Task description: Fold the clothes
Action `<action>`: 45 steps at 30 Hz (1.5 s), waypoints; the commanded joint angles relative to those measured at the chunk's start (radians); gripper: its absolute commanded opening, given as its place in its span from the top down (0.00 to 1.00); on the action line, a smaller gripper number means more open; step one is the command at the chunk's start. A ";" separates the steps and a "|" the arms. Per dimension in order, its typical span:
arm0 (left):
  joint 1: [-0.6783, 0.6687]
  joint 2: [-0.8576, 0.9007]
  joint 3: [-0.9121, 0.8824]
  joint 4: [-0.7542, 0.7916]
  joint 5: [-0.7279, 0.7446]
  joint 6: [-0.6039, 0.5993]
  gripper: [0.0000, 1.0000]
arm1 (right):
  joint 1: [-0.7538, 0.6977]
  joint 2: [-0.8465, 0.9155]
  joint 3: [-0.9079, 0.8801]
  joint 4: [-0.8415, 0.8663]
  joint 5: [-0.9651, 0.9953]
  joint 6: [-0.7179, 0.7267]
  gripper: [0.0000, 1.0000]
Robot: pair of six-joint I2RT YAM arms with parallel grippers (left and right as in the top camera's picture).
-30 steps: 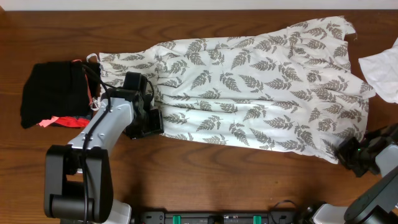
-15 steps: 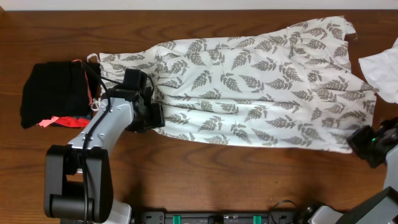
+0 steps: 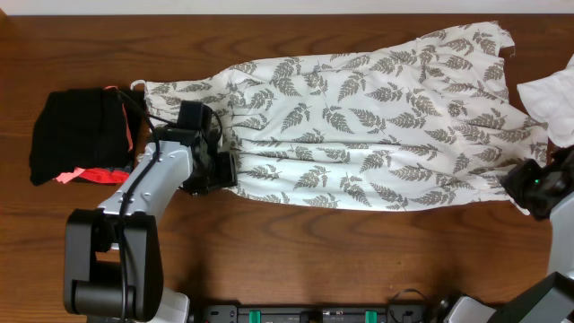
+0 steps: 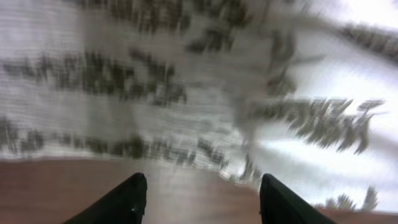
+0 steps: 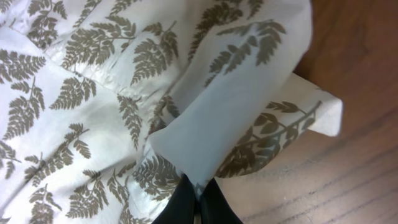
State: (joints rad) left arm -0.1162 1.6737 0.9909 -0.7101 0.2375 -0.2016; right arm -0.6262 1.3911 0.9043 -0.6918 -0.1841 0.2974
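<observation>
We see the fern-print dress [image 3: 359, 126] spread flat across the middle of the wooden table [image 3: 296, 260], with its straps at frame left and its skirt at the right. Our right gripper [image 5: 198, 204] pinches a folded bit of hem at the lower right. Our left gripper [image 4: 202, 202] sits at the bodice's lower edge, fingers spread apart. A black bundle [image 3: 76, 135] lies far left and a white cloth [image 3: 552, 99] far right.
</observation>
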 commanded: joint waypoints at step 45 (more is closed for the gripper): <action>-0.002 0.002 -0.008 -0.045 0.006 0.014 0.41 | -0.208 0.269 0.076 0.031 0.051 -0.457 0.53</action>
State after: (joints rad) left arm -0.1162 1.6737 0.9905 -0.7525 0.2375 -0.2020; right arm -0.7868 1.6249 0.9489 -0.6746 -0.0570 -0.1299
